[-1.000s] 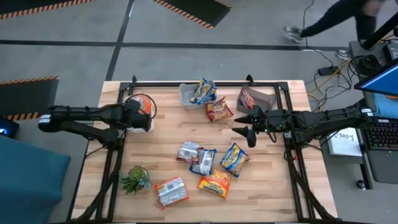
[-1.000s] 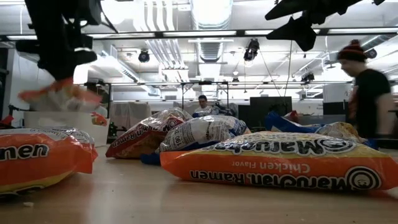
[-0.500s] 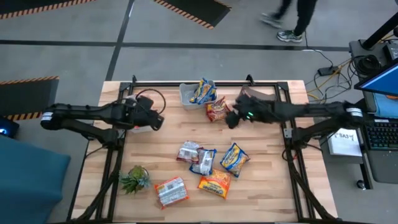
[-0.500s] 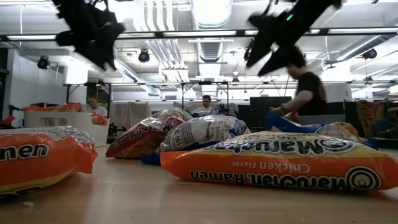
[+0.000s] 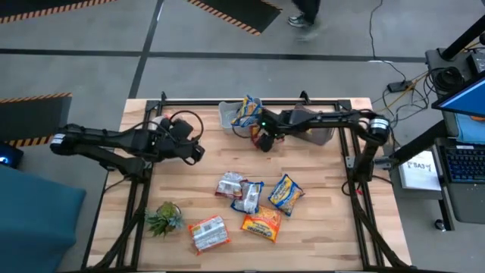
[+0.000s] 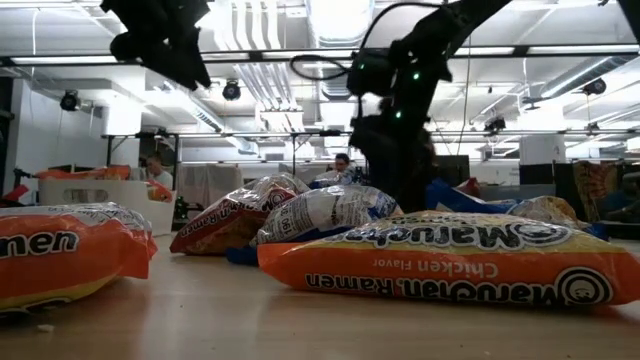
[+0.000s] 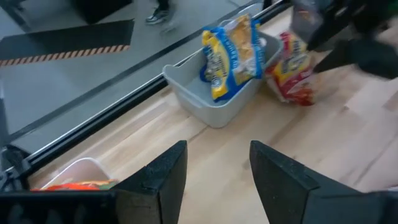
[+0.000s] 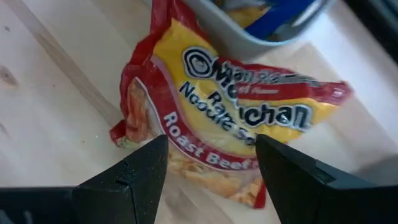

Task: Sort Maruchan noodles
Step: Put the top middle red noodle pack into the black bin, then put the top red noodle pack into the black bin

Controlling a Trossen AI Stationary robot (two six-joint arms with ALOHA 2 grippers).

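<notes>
Now the right gripper [image 5: 263, 141], open, has moved over the red packet [image 8: 217, 124]

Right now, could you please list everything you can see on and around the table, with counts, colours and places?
Blue-and-yellow packets: in the grey bin at the far edge; count unclear.
Red-and-yellow Roast Beef packet: one, on the table beside that bin, under the right gripper.
Second grey bin: one, far right, contents hidden.
White bin: one, far left, holding an orange packet.
Loose packets: five in the table's middle and near side; two white-with-red, two blue-and-yellow, one orange.
Green plant: one, near left.
Person's feet: on the floor beyond the table.
Left gripper: open, above the table's left.
Right gripper: open, over the Roast Beef packet.
</notes>
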